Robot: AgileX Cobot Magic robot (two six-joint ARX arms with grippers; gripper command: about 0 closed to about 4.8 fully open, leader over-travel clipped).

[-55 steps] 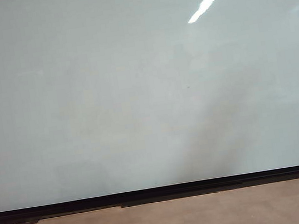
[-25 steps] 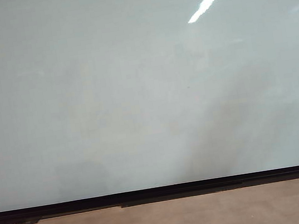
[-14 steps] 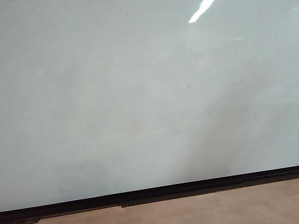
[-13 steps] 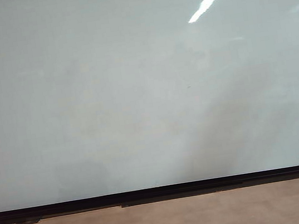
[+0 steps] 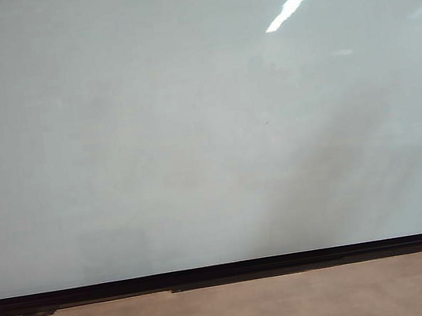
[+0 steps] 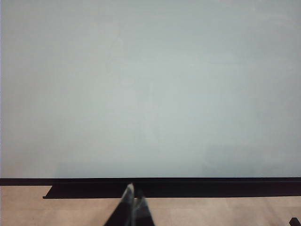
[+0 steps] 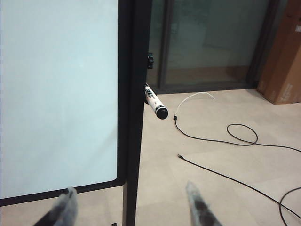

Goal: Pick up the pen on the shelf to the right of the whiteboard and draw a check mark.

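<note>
The pen (image 7: 155,104) is being approached as the step in hand: it is sticking out from behind the black frame at the right edge of the whiteboard (image 7: 56,94), its dark end pointing away from the board, and its shelf is hidden behind the frame. The right gripper (image 7: 131,207) is being held low and well apart from the pen, its fingers (image 7: 196,202) standing wide apart with nothing between them. For a good grasp, the fingers should probably be brought up around the white barrel, clear of the frame, and closed across it. The left gripper (image 6: 130,207) is being kept in front of the board's lower edge, its fingers together and empty. The pen is being shown only by the right wrist view; in the exterior view only the blank whiteboard (image 5: 191,129) is appearing, with neither gripper and no check mark yet.
</note>
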